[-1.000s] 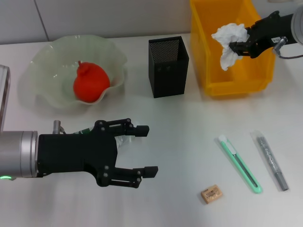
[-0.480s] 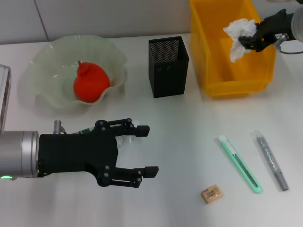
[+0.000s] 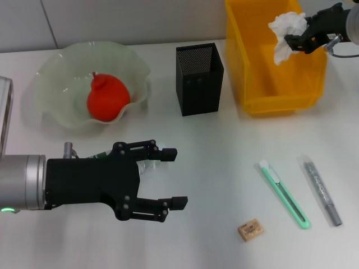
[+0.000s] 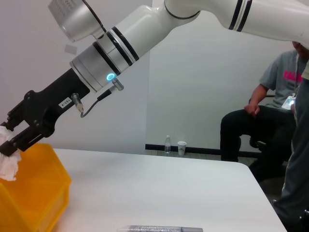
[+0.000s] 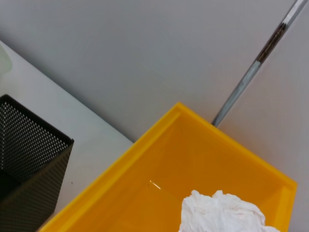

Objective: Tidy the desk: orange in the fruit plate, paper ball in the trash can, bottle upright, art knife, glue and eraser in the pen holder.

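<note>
The white paper ball (image 3: 285,29) hangs above the yellow trash can (image 3: 253,67), with my right gripper (image 3: 293,40) shut on it; the left wrist view shows that grip on the paper ball (image 4: 7,163) too. The orange (image 3: 107,96) lies in the pale green fruit plate (image 3: 55,63). My left gripper (image 3: 169,176) is open low over the table, above the lying bottle (image 3: 147,166), which is mostly hidden. The black mesh pen holder (image 3: 199,78) stands mid-back. The green art knife (image 3: 284,194), grey glue (image 3: 322,190) and tan eraser (image 3: 250,230) lie front right.
The pen holder stands between the fruit plate and the trash can. In the right wrist view the paper ball (image 5: 222,212) sits over the trash can's inside (image 5: 159,169), next to the pen holder (image 5: 24,164). A seated person (image 4: 263,116) is beyond the table.
My right gripper has carried the paper ball toward the trash can's far right corner. The left arm and everything on the table stayed still.
</note>
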Controlling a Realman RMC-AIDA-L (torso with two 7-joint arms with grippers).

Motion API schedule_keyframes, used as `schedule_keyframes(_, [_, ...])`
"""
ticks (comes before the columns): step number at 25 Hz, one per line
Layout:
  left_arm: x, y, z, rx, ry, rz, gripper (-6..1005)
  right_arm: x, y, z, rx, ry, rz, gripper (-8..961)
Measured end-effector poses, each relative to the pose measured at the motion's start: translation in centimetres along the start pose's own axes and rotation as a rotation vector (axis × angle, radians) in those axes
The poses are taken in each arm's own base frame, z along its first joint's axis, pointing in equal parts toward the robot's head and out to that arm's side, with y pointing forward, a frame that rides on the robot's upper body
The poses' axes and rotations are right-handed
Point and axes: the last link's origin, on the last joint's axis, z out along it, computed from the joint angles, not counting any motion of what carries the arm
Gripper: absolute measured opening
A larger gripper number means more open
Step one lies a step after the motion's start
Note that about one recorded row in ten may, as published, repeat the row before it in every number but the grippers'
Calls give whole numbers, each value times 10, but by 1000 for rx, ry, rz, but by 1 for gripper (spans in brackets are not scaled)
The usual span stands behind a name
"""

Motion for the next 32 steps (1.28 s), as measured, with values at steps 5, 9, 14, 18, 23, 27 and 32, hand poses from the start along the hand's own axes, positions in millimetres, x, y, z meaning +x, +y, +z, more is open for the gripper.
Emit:
schedule_keyframes(5, [-2,0,-1,2,0,-8,846,-2,1,0,-4,-10,4,511])
schedule_keyframes(9, [-1,0,-1,5,2,-9,846,-3,2,0,-5,-12,-1,564])
schedule_keyframes(14, [-1,-1,-1,6,3,-9,846,-10,3,-3,-17,-50,12,716])
schedule_keyframes(18, [-1,-1,-1,6,4,-10,846,-18,5,-19,-45,-175,41,746])
schedule_keyframes(23, [-3,1,-3,5,5,-18,846,-19,5,-42,-72,-304,78,784])
schedule_keyframes(27, [-4,2,-3,6,4,-19,846,-13,8,-52,-96,-362,86,818])
schedule_keyframes(32, [-4,2,-3,5,5,-19,846,3,17,-65,-149,-451,110,826])
